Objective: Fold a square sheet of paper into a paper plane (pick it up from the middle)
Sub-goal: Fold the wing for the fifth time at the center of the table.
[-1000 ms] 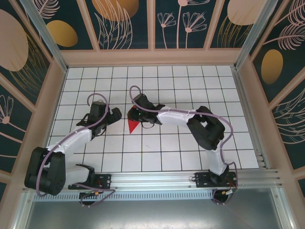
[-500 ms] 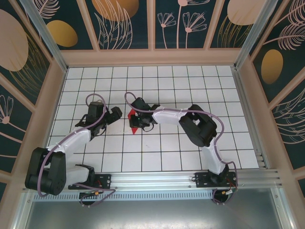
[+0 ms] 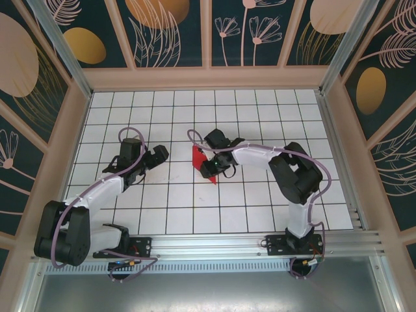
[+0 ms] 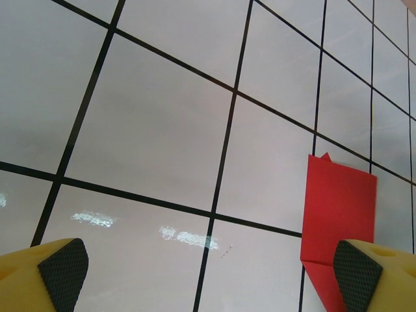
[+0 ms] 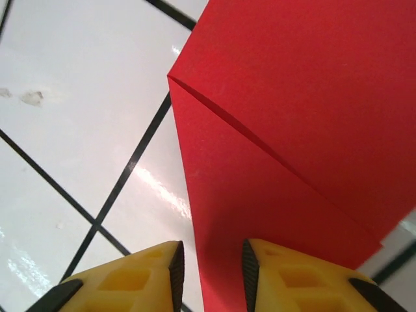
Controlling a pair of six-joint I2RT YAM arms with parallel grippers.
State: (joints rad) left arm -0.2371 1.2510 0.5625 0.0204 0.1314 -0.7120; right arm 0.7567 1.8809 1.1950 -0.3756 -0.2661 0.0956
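- Red paper [image 5: 292, 130]: thin, matte, creased into a pointed shape, lying on the glossy white gridded table [image 3: 260, 117].
- Right fingers [image 5: 305, 279]: narrowly parted above the paper, gripping nothing.
- Left fingers [image 4: 58, 273]: wide apart, empty.

folded red paper [image 3: 196, 155] as landmark, right gripper [image 3: 208, 170] and its arm over its right edge, blocking that side, left gripper [image 3: 160, 156] well apart on its left, free tiles between, table [image 3: 260, 110] open beyond it

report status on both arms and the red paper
Left fingers wide open, empty. Right fingers slightly apart over the folded red paper, lying on the table. Nothing in the way.
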